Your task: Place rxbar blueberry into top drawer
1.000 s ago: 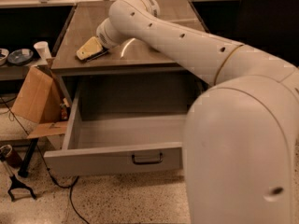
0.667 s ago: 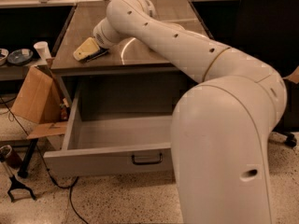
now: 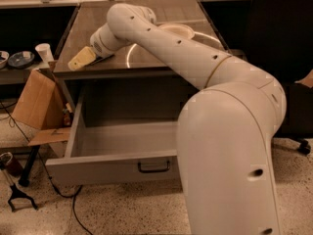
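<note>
- Since the earlier frame, the tool (image 3: pixel 82 59) has slid a little to the left and nearer to the front edge of the counter (image 3: pixel 88 23). The thick lower part of the arm (image 3: pixel 230 146) has also shifted slightly left.
- The tool is a flat, tan wedge with a matte look. It lies low over the front left part of the smooth, glossy brown counter. I cannot tell if it is open or closed.
- The rxbar blueberry cannot be made out, so I cannot tell where it is.
- The top drawer (image 3: pixel 112 169) is pulled out. It is a wide, shallow grey box with flat walls, and it has a small dark curved handle (image 3: pixel 154 166) at the centre of the front.
- The arm is rounded, pale and smooth, with small dark holes along it.
- A round white bowl (image 3: pixel 175 31) stands on the counter behind the arm.
- A brown cardboard box (image 3: pixel 35 102) leans at the left, above the speckled floor (image 3: pixel 122 209).
</note>
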Robot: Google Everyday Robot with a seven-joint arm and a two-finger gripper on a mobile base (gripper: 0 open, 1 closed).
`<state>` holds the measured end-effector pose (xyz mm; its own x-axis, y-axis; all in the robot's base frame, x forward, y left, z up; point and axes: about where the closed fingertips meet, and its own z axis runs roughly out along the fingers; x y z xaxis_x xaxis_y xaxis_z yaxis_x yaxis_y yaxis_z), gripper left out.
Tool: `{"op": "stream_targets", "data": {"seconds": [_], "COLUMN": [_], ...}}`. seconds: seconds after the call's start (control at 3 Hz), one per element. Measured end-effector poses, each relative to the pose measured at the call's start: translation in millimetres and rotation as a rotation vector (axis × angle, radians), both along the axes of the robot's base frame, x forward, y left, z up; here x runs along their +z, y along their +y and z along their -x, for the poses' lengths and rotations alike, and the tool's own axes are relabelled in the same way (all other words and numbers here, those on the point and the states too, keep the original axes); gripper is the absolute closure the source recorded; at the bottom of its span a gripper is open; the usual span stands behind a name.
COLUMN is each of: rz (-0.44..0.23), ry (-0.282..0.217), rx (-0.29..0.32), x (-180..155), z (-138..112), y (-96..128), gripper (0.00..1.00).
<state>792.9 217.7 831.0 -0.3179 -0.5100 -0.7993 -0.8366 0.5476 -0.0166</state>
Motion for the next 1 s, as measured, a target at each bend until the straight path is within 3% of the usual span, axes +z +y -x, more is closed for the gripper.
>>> {"op": "stream_targets", "data": {"seconds": [0.33, 1.0], "rz": [-0.007, -0.010], "ry": [0.023, 0.025], "rx": [0.040, 0.061], "x": [-10, -8], "z": [9, 21], "y": [9, 4], "gripper": [0.17, 0.64]}}
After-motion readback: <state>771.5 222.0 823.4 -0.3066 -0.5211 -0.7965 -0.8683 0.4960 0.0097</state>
